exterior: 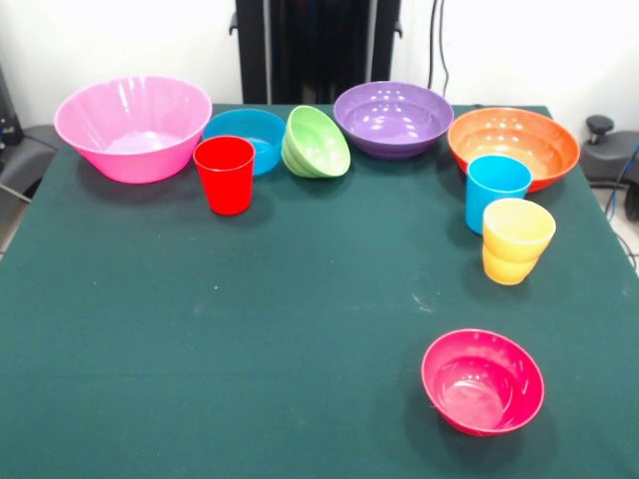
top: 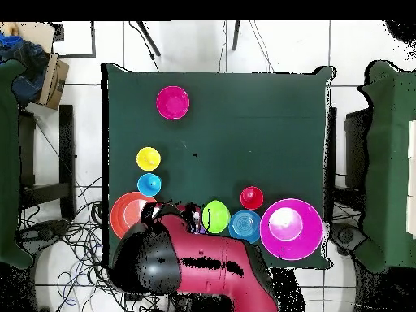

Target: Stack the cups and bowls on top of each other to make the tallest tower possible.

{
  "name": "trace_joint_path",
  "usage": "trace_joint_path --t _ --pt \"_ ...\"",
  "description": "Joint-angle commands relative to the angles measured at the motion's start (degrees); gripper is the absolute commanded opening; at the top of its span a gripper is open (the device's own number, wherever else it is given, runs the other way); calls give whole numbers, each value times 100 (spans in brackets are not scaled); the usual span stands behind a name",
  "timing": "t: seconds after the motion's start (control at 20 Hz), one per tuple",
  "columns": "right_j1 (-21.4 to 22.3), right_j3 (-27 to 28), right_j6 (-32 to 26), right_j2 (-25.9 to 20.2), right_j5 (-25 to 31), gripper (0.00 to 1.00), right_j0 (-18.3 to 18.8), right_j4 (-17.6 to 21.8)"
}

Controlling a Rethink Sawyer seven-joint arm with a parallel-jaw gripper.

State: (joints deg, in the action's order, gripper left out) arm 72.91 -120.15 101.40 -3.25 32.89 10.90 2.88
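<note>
While the pincer's state cannot be told, glossy bowls (exterior: 133,128) and cups (exterior: 225,175) sit unstacked on the green counter (exterior: 250,329), the light green bowl (exterior: 317,143) tilted sideways.

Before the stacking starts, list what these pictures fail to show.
- Gripper: front view shows none; overhead, the arm covers that spot, so its state is unknown.
- Purple bowl: overhead, hidden under the arm.
- Orange bowl: overhead, partly covered by the arm.
- Yellow cup: whether one cup or two nested, unclear.

Glossy plastic bowls (exterior: 482,381), cups (exterior: 225,175); matt cloth table (exterior: 250,329)
</note>
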Motion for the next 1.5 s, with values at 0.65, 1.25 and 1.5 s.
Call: trace_joint_path --t 0.65,1.25,1.5 --pt "-515 -165 -446 -636 173 100 283 653" --pt "-542 -225 -334 -678 22 100 339 808" --pt "-549 -261 -324 -695 2 100 355 831"
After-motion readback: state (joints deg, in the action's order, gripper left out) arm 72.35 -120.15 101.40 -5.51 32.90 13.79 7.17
